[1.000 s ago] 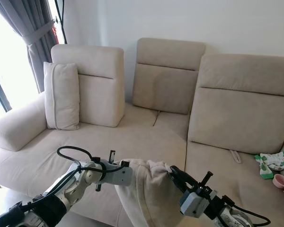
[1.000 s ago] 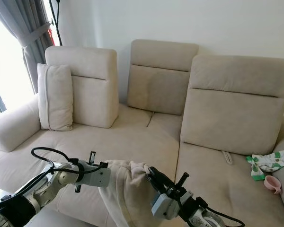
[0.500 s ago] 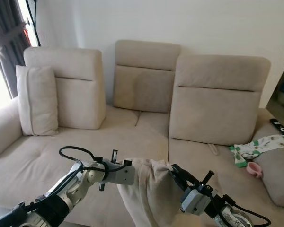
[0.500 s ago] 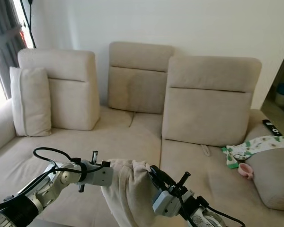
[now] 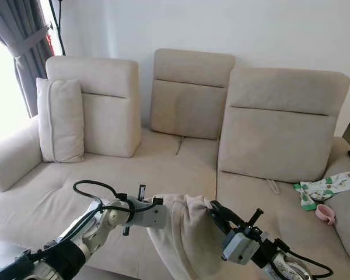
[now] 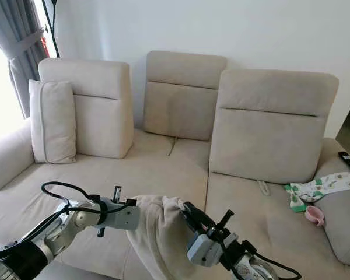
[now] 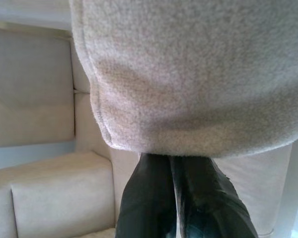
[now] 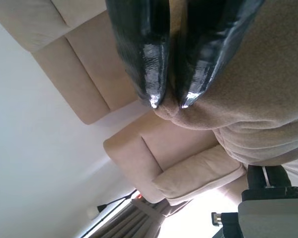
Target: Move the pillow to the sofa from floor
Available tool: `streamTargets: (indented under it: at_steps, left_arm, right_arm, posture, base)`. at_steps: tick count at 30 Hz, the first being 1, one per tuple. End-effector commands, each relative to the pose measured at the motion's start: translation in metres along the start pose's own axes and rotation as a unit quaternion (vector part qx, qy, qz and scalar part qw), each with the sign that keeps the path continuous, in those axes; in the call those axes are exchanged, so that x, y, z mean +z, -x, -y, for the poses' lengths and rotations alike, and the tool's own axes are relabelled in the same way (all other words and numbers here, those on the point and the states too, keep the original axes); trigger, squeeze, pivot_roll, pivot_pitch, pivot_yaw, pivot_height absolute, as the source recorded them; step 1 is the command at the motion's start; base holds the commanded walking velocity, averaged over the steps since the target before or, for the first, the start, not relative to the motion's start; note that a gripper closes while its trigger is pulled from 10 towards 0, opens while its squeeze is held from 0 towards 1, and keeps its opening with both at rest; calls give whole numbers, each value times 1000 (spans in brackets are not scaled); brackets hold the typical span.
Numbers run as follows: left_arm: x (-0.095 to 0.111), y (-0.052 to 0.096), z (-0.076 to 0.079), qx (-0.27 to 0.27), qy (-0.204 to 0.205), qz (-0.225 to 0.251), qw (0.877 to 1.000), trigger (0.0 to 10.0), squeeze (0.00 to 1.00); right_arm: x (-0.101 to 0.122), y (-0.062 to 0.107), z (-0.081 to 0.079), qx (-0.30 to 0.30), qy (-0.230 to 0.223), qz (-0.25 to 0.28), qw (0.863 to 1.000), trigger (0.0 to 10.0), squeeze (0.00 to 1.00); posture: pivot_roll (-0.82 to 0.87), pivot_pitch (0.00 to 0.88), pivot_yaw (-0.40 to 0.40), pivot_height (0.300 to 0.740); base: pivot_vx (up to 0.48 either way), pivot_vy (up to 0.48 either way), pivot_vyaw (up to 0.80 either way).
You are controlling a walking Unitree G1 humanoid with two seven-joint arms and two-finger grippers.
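pillow [image 5: 189, 242], beige and slumped, hangs between the two grippers above the sofa's [image 5: 163, 169] seat. left gripper [image 5: 163, 213] presses into its upper left side; in the left wrist view its black fingers [image 7: 154, 203] look pinched together under the fabric, probably on a fold. right gripper [image 8: 169, 104] pinches the pillow's top right corner between nearly closed fingertips. another cushion [image 5: 61, 119] leans at the sofa's left end; patterned cloth [image 5: 326, 188] and pink cup [image 5: 325, 213] lie at its right end.

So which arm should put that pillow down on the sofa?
Probably both together. The left gripper and right gripper each pinch a top corner of the pillow, which hangs between them over the sofa seat.
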State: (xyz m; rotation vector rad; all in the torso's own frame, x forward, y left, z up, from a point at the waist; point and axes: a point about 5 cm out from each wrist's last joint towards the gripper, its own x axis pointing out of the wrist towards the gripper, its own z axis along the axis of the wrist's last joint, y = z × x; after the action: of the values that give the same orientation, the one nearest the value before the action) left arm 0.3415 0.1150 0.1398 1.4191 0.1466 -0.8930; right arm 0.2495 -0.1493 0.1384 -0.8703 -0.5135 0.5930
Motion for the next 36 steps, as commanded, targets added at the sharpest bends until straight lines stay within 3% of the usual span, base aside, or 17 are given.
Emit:
streamTargets:
  at_steps: [1, 12, 36]
  left_arm:
    - [10, -2, -2, 4, -6, 27, 1000, 10000, 0]
    - [14, -3, -7, 18, -10, 35, 999, 10000, 0]
    - [17, -5, -9, 21, -17, 41, 999, 10000, 0]
  right_arm:
    - [15, -11, 10, -18, 11, 45, 999, 10000, 0]
    - [17, -15, 28, -54, 36, 52, 997, 10000, 0]
    - [16, -13, 25, -46, 37, 45, 997, 10000, 0]
  posture:
    - [154, 0, 3, 740]
    - [149, 0, 2, 740]
    - [135, 0, 5, 740]
  base:
    - [240, 0, 0]
    - [109, 0, 0]
    - [272, 0, 0]
